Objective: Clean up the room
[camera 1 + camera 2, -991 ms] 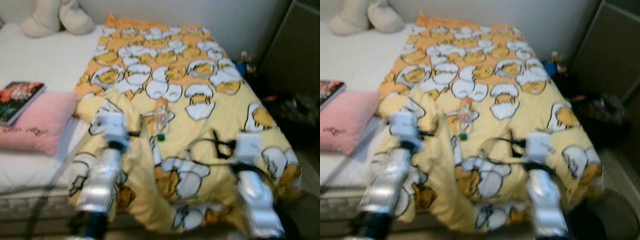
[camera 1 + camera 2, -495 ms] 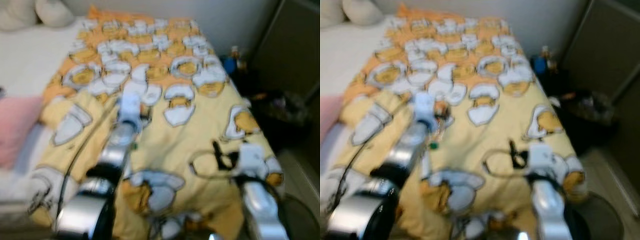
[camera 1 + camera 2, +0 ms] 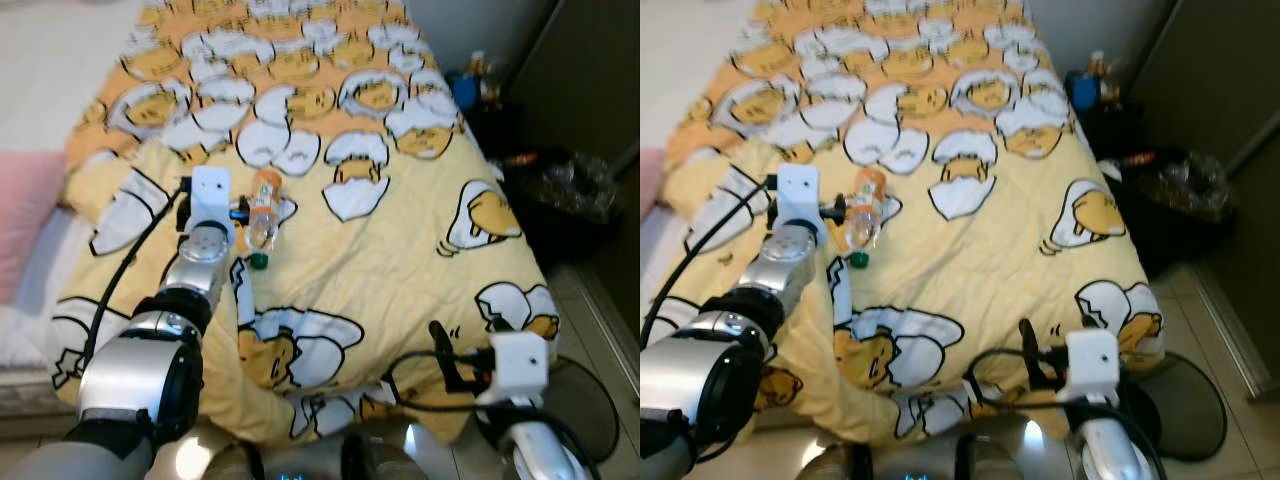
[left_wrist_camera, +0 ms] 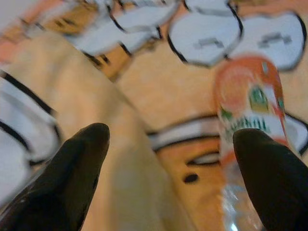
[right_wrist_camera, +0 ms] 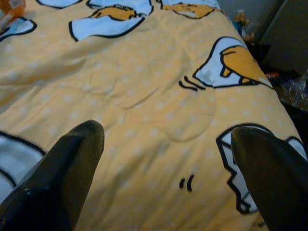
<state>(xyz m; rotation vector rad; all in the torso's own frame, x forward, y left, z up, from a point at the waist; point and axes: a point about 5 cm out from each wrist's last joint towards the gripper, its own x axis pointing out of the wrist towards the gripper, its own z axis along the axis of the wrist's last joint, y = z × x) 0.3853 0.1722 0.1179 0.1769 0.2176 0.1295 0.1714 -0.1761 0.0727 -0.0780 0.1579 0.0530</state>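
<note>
Left gripper (image 4: 171,159) is out over the yellow duvet (image 3: 400,270), its 2 black fingers (image 4: 72,173) spread wide, nothing between them. Plastic bottle (image 3: 262,212) lies on its side on the duvet just beside the gripper: from the wrist cam, the orange label sits right at 1 fingertip, and whether it touches is hard to call, pic's blurry. Bottle's green cap (image 3: 258,262) points back toward the robot, near the left arm; the clear lower part is soft and hard to read in the wrist view, cut off at the frame edge. A raised fold of duvet runs by the other finger.

Right gripper (image 5: 168,159) hangs low near the foot of the bed, fingers (image 5: 67,178) wide apart too, empty, w/ plain duvet and cartoon egg prints ahead of it. Bottle is well apart from this one, just an orange sliver at the corner of its wrist view. In the head view, one finger is in plain view, the other mostly hidden behind the white wrist block (image 3: 519,362).

Beyond the left gripper's far side, a pink pillow (image 3: 25,225) is cut off by the frame. Off past the right gripper, beside the bed, a dark bin w/ a crinkly bag (image 3: 565,200) – contents too dim to make out. Small blue item (image 3: 465,90) farther along the wall, unclear.
</note>
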